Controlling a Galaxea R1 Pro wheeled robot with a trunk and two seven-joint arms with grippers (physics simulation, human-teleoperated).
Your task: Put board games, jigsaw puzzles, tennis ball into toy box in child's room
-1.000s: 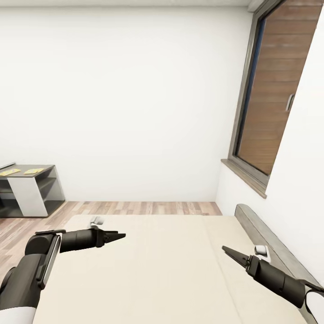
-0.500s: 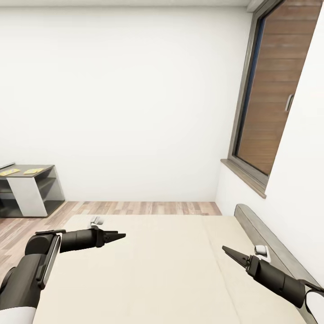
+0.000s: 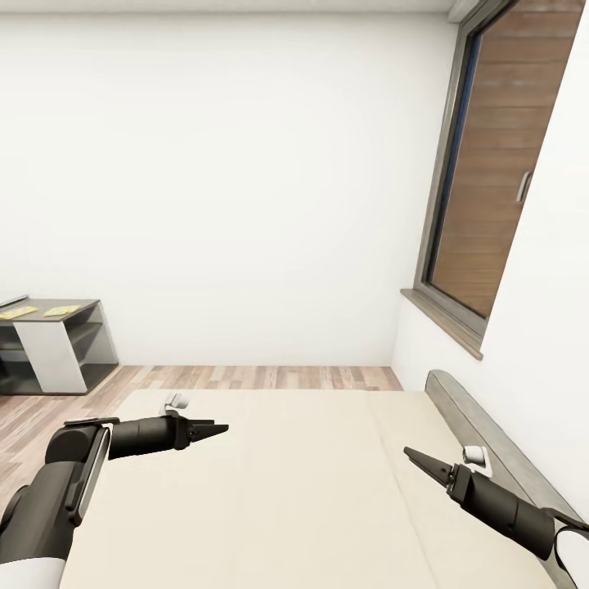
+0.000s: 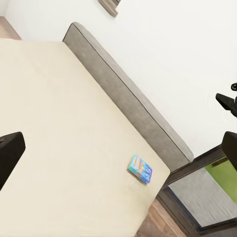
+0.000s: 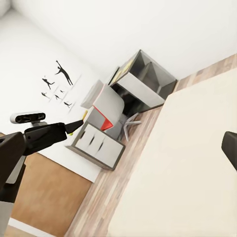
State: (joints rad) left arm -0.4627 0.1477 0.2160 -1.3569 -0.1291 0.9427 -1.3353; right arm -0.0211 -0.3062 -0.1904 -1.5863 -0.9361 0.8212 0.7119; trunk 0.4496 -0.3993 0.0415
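Lying on the bed (image 4: 64, 123): one blue board game (image 4: 140, 169).

Bed (image 3: 286, 491) in front, headboard (image 3: 491, 433) along its right, table (image 3: 49, 343) far left (beyond floor (image 3: 262, 378)).

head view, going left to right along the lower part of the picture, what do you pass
table with flat yellow pieces on top → left claw over the bed → right claw → grey headboard → window
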